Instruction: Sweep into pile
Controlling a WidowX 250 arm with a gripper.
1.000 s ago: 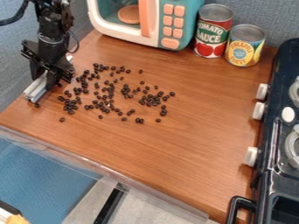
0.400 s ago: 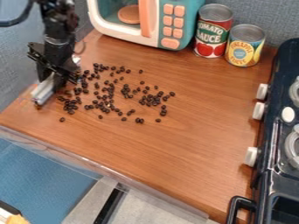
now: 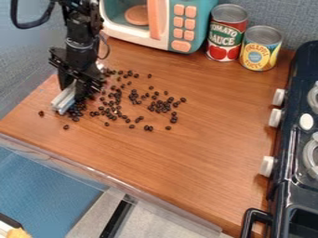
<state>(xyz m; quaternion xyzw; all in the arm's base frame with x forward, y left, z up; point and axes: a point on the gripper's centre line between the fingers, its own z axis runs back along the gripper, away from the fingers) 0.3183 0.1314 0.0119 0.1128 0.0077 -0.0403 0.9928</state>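
Gripper [image 3: 72,92] is located above the left part of the wooden counter [image 3: 186,158], pointing downward, with the arm entering from the upper left of the camera view. It is closed on a pale gray bar [image 3: 63,100], which slants down toward the lower left between the two black fingers. The lower end of the bar is at the counter surface, or very close to it; exact contact cannot be determined. Dark beans [image 3: 162,107] are spread over the left and middle of the counter in an irregular patch, mostly to the right of the bar. Several lie just beside the bar and below the right finger; whether the bar touches them cannot be determined. Two single beans are separate from the patch: one to the left of the bar, one below its lower end. At the rear edge of the counter stands a toy microwave [image 3: 142,41], white and teal, with an orange handle, orange buttons and an orange disc [image 3: 136,15] inside. To its right, two cans stand upright, side by side: a taller red can [image 3: 227,32] and a shorter yellow can [image 3: 261,49]. A dark toy stove [image 3: 286,195] with pale knobs borders the right side of the counter.
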